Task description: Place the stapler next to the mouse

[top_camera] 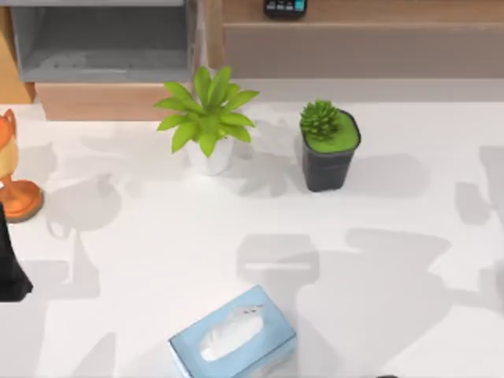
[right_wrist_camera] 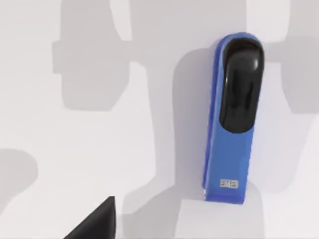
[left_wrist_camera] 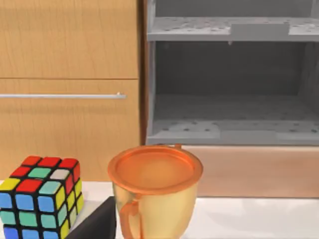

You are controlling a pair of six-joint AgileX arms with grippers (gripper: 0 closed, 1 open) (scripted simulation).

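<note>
White tabletop (top_camera: 157, 236) stretches across the top view, and at its far left edge stands an orange cup (top_camera: 12, 169) with a dark piece of my left arm (top_camera: 9, 268) just below it. From the left wrist view the same cup (left_wrist_camera: 154, 191) shows a copper-coloured rim and a handle, with a colour cube (left_wrist_camera: 40, 196) beside it and a wooden drawer front (left_wrist_camera: 70, 84) and a grey open shelf (left_wrist_camera: 229, 89) behind; whether the left gripper is released or clenched I cannot tell. Further right on the table sits a leafy green plant in a white pot (top_camera: 206, 118), then a spiky succulent in a dark pot (top_camera: 328, 146). Near the front edge, between them, lies a pale-blue tissue box (top_camera: 233, 335). In the right wrist view the stapler (right_wrist_camera: 234, 119), bright blue with a glossy black top, lies flat on the white surface, untouched, a dark gripper part (right_wrist_camera: 94, 221) well apart from it; the right gripper's grip I cannot tell either.
</note>
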